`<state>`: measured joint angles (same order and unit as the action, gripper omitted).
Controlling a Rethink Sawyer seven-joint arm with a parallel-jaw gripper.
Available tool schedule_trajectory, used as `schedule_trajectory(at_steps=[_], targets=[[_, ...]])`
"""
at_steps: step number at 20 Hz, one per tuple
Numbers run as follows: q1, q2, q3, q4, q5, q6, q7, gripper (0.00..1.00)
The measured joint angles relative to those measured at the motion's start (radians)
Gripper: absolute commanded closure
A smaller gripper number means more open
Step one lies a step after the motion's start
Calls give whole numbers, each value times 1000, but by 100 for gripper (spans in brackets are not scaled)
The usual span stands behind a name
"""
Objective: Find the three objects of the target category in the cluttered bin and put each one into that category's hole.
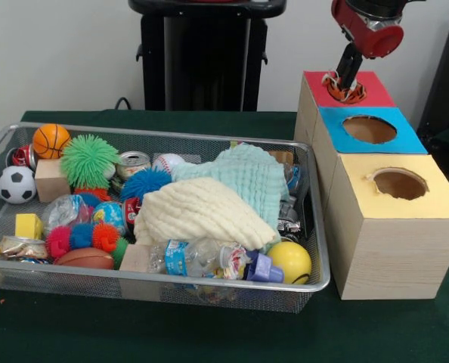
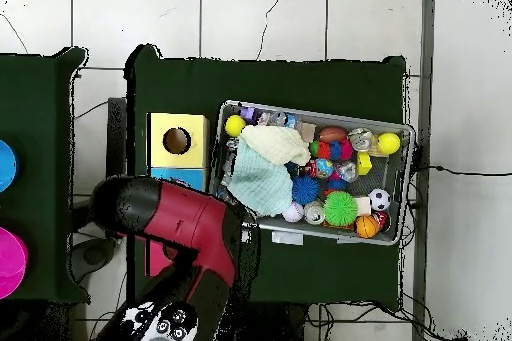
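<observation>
The silver wire-mesh bin (image 1: pixel 209 138) stands on the green table, full of clutter; it also shows in the overhead view (image 2: pixel 312 113). The red-topped hole (image 1: pixel 377 85) is on the farthest wooden box to the bin's right. My gripper (image 1: pixel 347 82) reaches down onto that hole, shut on the orange tiger plush (image 1: pixel 348 93), which sits in the hole's mouth. No other plush animal shows in the bin; a tan one with pink ears is hidden or out of view. In the overhead view my arm (image 2: pixel 185 222) covers the red box and the gripper.
A cream cloth (image 1: pixel 198 212) and a mint cloth (image 1: pixel 251 174) cover the bin's middle. Around them lie spiky balls (image 1: pixel 90 159), sports balls, cans and a plastic bottle (image 1: pixel 202 257). The blue-topped box (image 1: pixel 370 130) and the yellow-topped box (image 1: pixel 398 185) stand nearer the camera.
</observation>
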<state>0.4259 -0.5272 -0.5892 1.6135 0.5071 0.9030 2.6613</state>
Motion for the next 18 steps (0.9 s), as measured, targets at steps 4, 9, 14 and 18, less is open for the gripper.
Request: schedule_trajectory(at_steps=[4,9,14,18], targets=[[12,-2,0,21,7,0,0,100],[38,-2,0,40,23,0,1,100],[63,-2,0,40,50,0,6,100],[81,0,0,42,76,-11,12,100]])
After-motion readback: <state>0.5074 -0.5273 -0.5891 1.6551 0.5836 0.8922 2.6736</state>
